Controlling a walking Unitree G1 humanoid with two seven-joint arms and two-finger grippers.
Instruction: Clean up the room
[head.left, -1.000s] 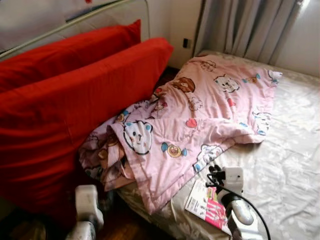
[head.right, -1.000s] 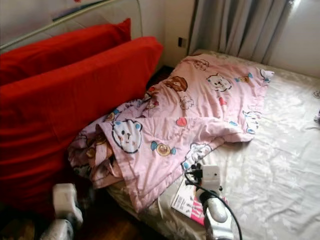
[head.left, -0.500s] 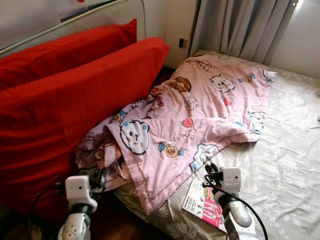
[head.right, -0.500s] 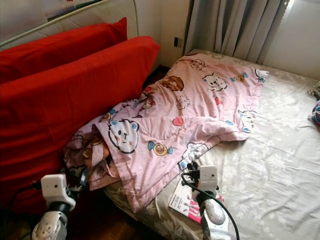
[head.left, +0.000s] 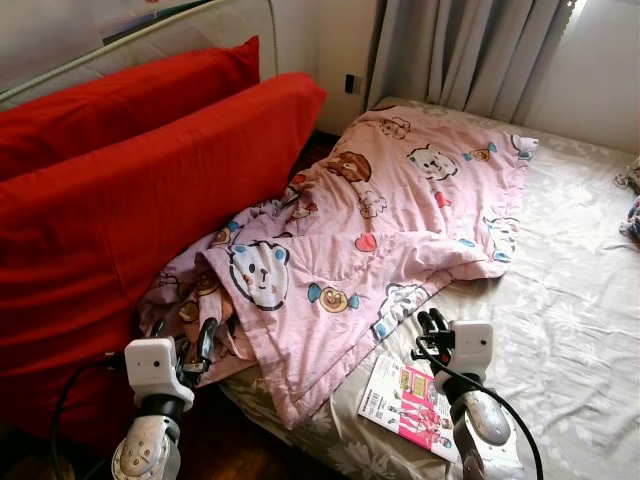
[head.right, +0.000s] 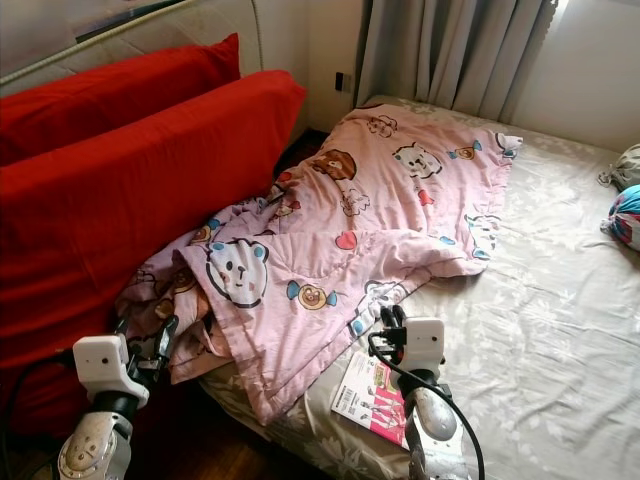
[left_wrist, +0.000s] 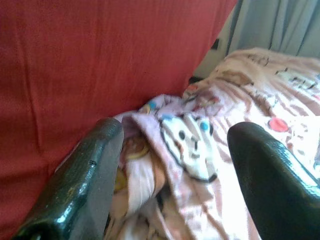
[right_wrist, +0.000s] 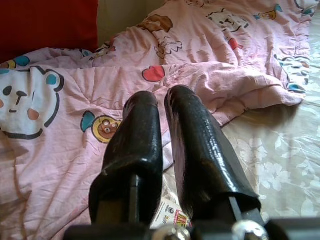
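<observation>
The left gripper (head.left: 181, 343), fingers spread wide and empty, has risen to the bunched edge of the pink blanket (head.left: 400, 215) beside the red cushion (head.left: 150, 200). The right gripper (head.left: 433, 322), closed and empty, hovers above the magazine (head.left: 405, 405).

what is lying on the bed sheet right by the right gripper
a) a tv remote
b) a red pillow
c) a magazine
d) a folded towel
c, a magazine with a pink and white cover lies flat on the bed sheet just beside the right gripper, next to the lower edge of the pink cartoon blanket.
</observation>
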